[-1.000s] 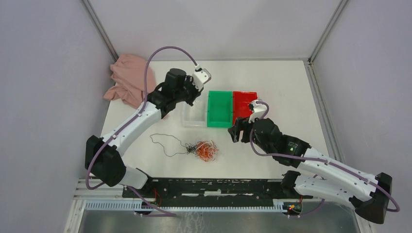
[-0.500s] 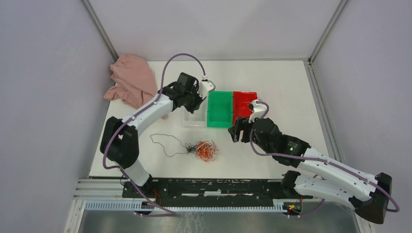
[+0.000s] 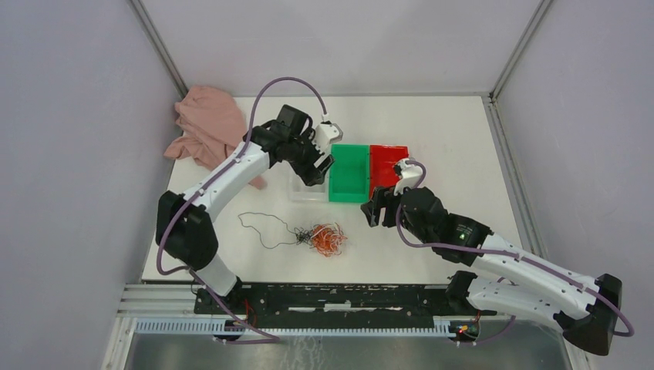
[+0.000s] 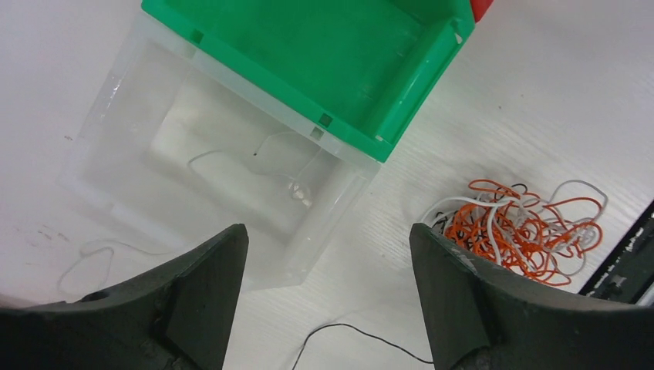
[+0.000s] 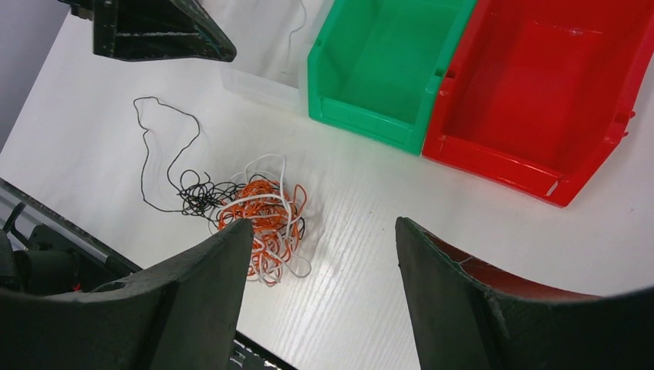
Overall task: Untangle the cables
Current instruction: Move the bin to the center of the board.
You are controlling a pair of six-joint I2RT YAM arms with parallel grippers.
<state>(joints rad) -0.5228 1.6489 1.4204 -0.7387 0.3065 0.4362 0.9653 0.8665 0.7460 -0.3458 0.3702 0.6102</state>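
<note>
The cables (image 3: 327, 238) lie left-right, tapering leftward.

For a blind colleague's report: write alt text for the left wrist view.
The open left claw hangs over a clear bin holding a thin pale wire. A green bin adjoins it; tangled orange, white and black cables lie nearby.

Bright, even light; soft shadows; sharp focus.

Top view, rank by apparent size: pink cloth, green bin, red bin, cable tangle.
1. pink cloth
2. green bin and red bin: these look alike, and the red one is partly behind the right arm, so they are not ranked
3. cable tangle
</note>
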